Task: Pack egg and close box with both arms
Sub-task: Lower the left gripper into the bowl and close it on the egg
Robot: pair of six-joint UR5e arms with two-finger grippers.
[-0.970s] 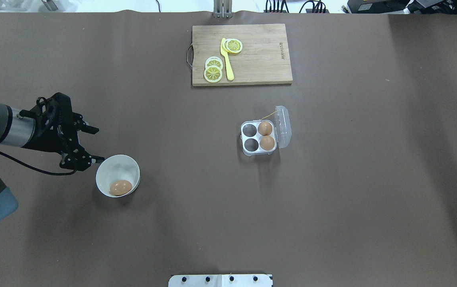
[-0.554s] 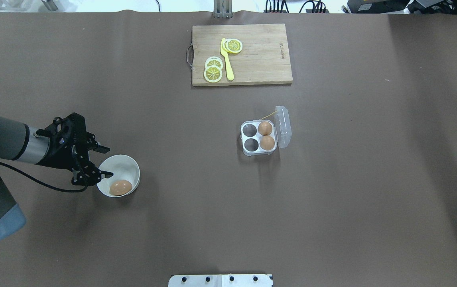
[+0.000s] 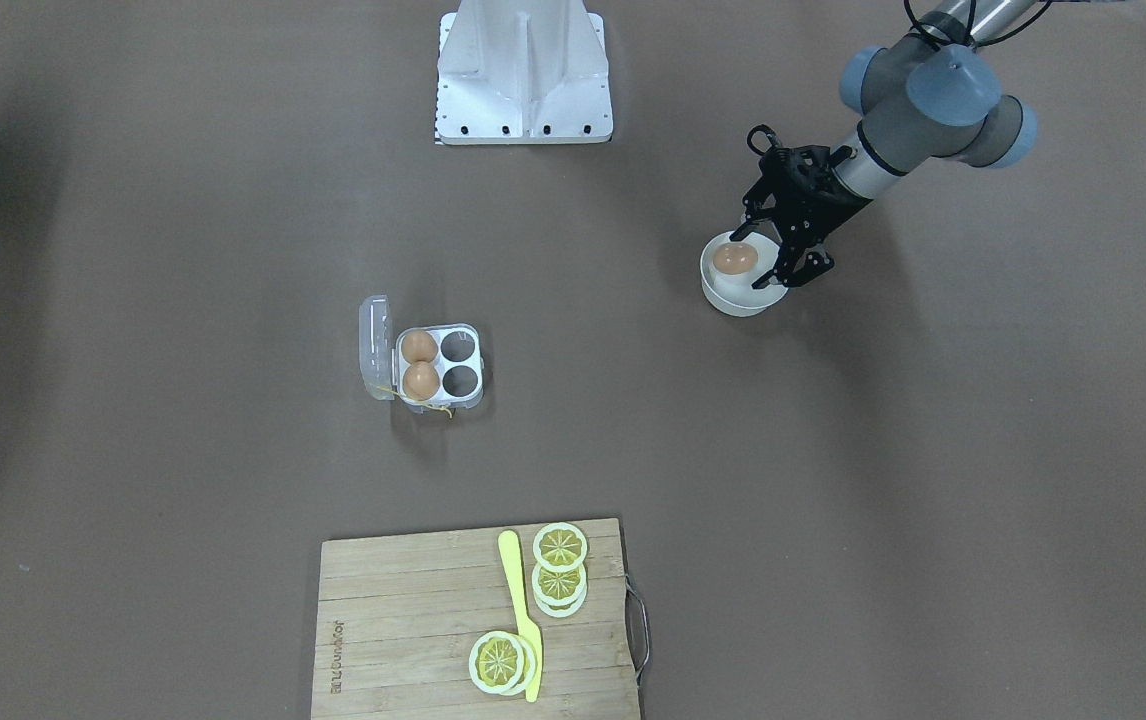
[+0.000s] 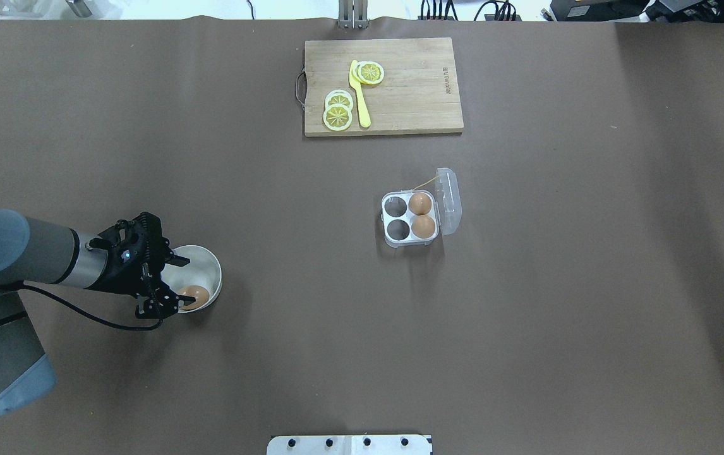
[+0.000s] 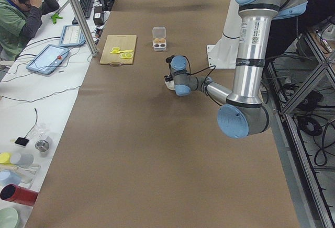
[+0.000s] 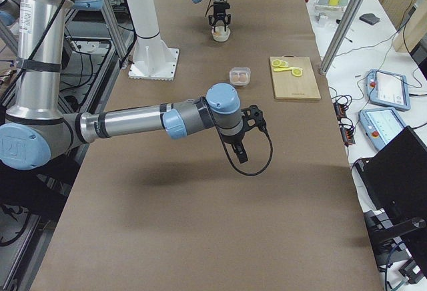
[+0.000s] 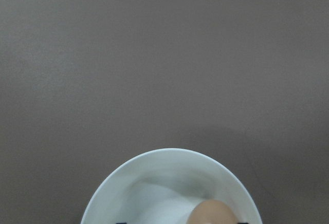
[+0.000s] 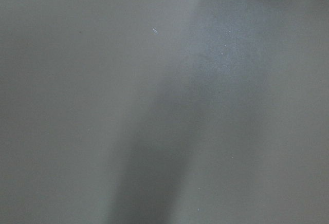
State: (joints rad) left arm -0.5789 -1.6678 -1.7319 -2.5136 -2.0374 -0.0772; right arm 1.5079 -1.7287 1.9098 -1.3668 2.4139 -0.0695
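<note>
Over the white bowl point(image 4: 209, 268), the left gripper point(image 4: 178, 283) has its jaws wide open and holds nothing. One finger is by the bowl's far rim and the other is by its near rim. The egg point(image 4: 196, 296) lies in the bowl, on the robot's side, close to the finger tips. I cannot tell if a finger touches it. The left arm point(image 4: 33, 256) comes in low from the table's left edge.

The right gripper point(image 6: 242, 152) hangs over bare table point(image 4: 526, 284) and points down. Its jaws are wide open.

The box point(image 4: 407, 217) sits near the middle of the table, well apart from the bowl. Its clear lid point(image 4: 450, 200) is open, on the side away from the bowl. Two eggs point(image 4: 420, 203) sit in the two cups next to the lid. The two cups nearer the bowl are empty. Past the box lies a wooden board point(image 4: 412, 88) with lemon slices point(image 4: 338, 115) and a yellow knife point(image 4: 360, 95) on it.
</note>
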